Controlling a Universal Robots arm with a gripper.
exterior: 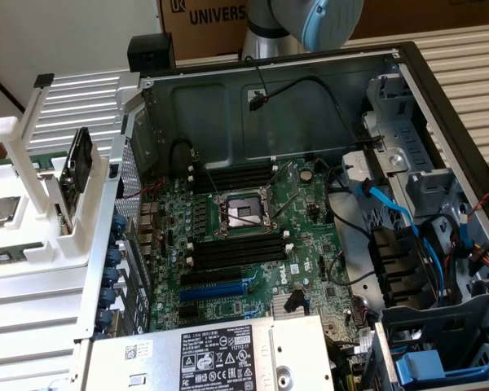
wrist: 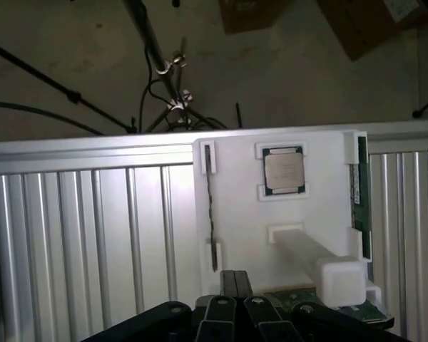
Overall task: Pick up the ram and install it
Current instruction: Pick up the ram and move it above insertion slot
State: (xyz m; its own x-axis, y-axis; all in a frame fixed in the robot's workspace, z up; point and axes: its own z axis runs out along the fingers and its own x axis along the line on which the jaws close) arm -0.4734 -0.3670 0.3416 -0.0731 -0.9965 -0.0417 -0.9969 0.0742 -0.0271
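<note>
Exterior view, above case (exterior: 310, 98); wrist view (looking down), shared white holder (exterior: 90, 224) (wrist: 235, 206)

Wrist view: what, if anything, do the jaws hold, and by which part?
Nothing. The gripper is shut and empty; the ram sits in the white holder.

A silver table (wrist: 93, 235) with long ridges holds everything. A big computer case (exterior: 310, 98) lies on it with its open side up. Just beside the case, on the exterior view's left, a white plastic holder (wrist: 235, 206) sits on the table. A square processor chip (wrist: 283, 169) lies flat in a little frame on the holder. The ram (wrist: 358, 206), a long green stick, stands on its thin edge along one side of the holder.
</note>
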